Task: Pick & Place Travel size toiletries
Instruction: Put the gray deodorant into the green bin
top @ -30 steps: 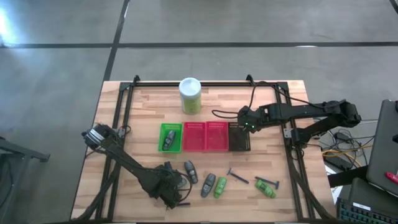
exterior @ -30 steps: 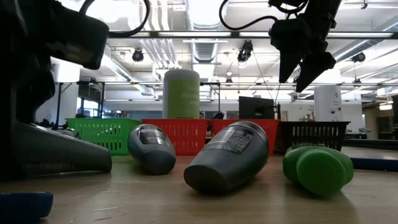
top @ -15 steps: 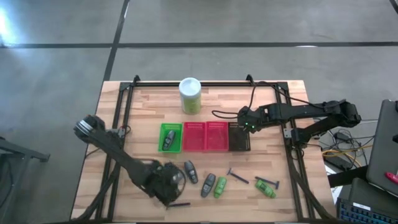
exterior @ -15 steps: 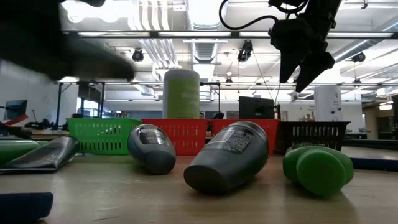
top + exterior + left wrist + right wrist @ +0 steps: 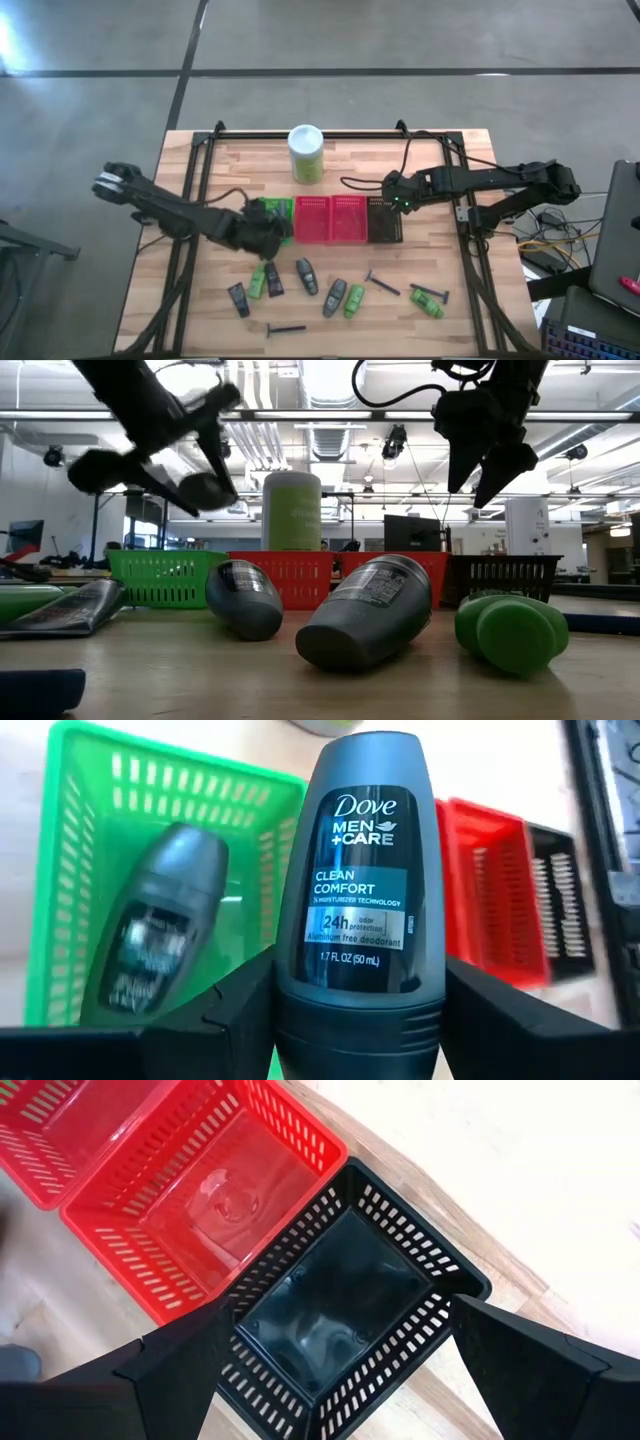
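Now the left gripper (image 5: pixel 268 228) is over the green basket (image 5: pixel 70 870), and it was not there a moment ago. One second back it was low at the front of the table, among the loose toiletries. Since then it has lifted and swung to the baskets. Its fingers are shut on a grey roll-on bottle (image 5: pixel 358 900); the label reads Dove Men+Care. In the left wrist view the bottle stands up between the two dark fingers, with the basket right behind it.

Another grey bottle (image 5: pixel 160 935) already lies inside the green basket, tipped on its side. So the held one looks set to join it.

The right gripper (image 5: pixel 398 203) has not moved at all. It hangs over the black basket (image 5: pixel 345 1295) with its fingers spread wide and nothing in them. That basket looks bare inside, and so does the red basket (image 5: pixel 215 1200) beside it.

On the table, more items wait at the front: two grey bottles (image 5: pixel 305 277), a few green tubes (image 5: pixel 428 305) and a thin dark razor (image 5: pixel 285 328). From above, the small dark piece (image 5: pixel 238 299) near the left may be a tube, but it is hard to tell.

So a pick is done and a drop is near. The left gripper likely needs only to go lower and let go. Most of the job is still ahead.
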### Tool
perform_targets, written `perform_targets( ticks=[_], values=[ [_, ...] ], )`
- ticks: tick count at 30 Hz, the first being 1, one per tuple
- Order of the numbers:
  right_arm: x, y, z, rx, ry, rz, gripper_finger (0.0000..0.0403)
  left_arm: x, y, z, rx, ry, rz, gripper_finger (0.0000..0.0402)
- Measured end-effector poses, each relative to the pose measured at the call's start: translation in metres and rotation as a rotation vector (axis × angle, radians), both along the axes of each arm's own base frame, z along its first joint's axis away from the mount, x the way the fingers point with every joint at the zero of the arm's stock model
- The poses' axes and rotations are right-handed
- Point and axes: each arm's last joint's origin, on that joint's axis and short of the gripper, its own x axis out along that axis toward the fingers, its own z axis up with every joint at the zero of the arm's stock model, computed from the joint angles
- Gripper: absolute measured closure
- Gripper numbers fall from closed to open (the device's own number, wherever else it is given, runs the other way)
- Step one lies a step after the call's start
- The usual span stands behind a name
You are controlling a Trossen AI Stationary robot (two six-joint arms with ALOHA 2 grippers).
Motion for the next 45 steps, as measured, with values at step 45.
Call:
perform_targets(
  ticks=[45],
  values=[
    [0.058,0.082,-0.021,0.576,-0.125,-0.088,0.0035,-0.072,0.009,0.058,0.348,0.355,-0.888,0.0113]
  ],
)
